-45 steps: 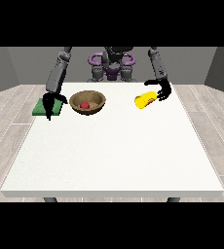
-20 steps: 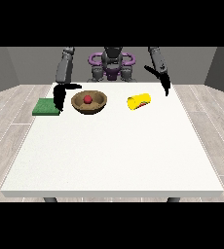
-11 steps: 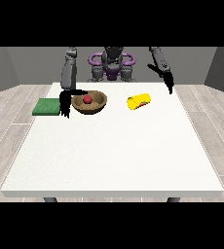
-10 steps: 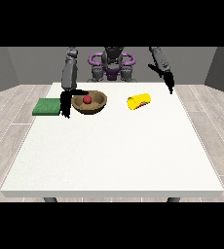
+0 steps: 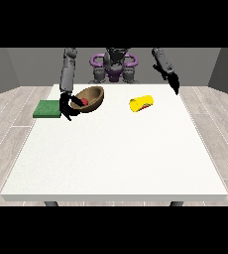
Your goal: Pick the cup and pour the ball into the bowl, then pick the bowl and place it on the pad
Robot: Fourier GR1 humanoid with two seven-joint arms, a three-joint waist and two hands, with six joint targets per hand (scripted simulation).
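Front view shows the robot hand at the view's left (image 5: 68, 106) holding the rim of the brown bowl (image 5: 92, 97), which is tilted with the red ball (image 5: 85, 101) inside, just beside the green pad (image 5: 47, 108). The yellow cup (image 5: 142, 103) lies on its side on the surface (image 5: 116, 154). The robot hand at the view's right (image 5: 174, 84) hangs apart from it, fingers straight.

One bowl (image 5: 90, 98), one red ball (image 5: 85, 101), one yellow cup (image 5: 142, 103), one green pad (image 5: 47, 108), one table (image 5: 116, 158).
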